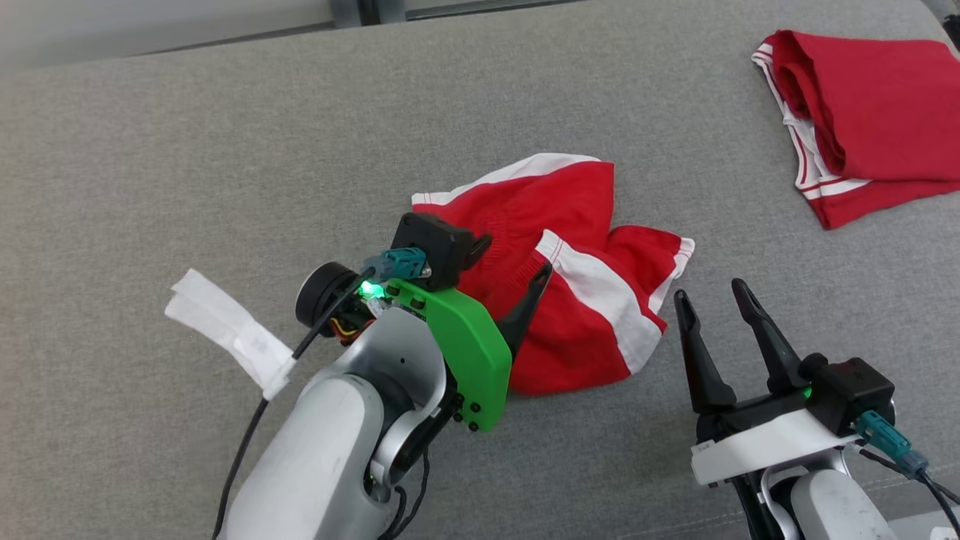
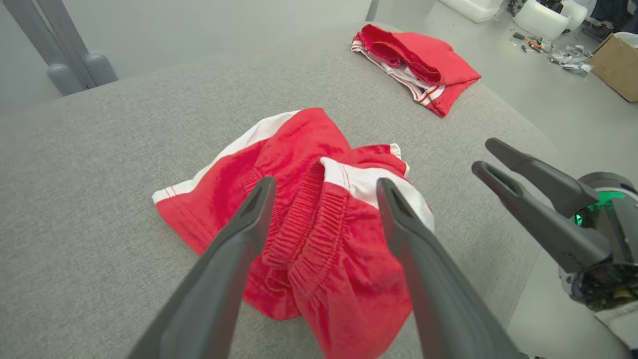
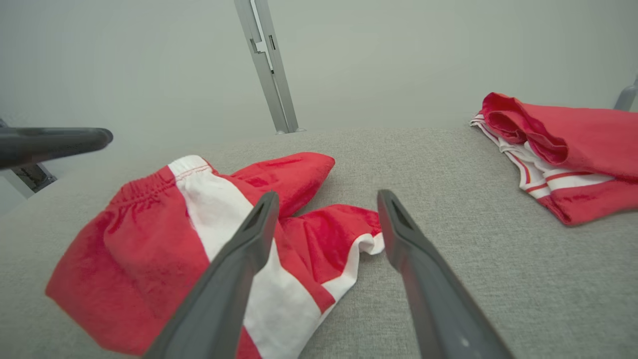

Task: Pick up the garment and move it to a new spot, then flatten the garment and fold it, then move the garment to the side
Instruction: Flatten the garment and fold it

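Note:
The garment (image 1: 577,300) is a pair of red shorts with white side stripes, lying crumpled in the middle of the grey cushion. In the left wrist view its gathered waistband (image 2: 309,234) runs between my fingers. My left gripper (image 1: 510,259) (image 2: 326,184) hangs over the garment's left part, open, gripping nothing. Just right of the garment (image 3: 164,239), my right gripper (image 1: 710,292) (image 3: 328,195) stands open and empty above bare cushion, beside the white hem. The left wrist view also catches the right gripper (image 2: 483,155) at its right side.
A second red and white garment (image 1: 862,120) (image 2: 418,60) (image 3: 563,144) lies folded at the far right of the cushion (image 1: 225,150). A white tape tag (image 1: 225,330) hangs on my left arm's cable. Past the cushion's right edge are floor and a cardboard box (image 2: 618,65).

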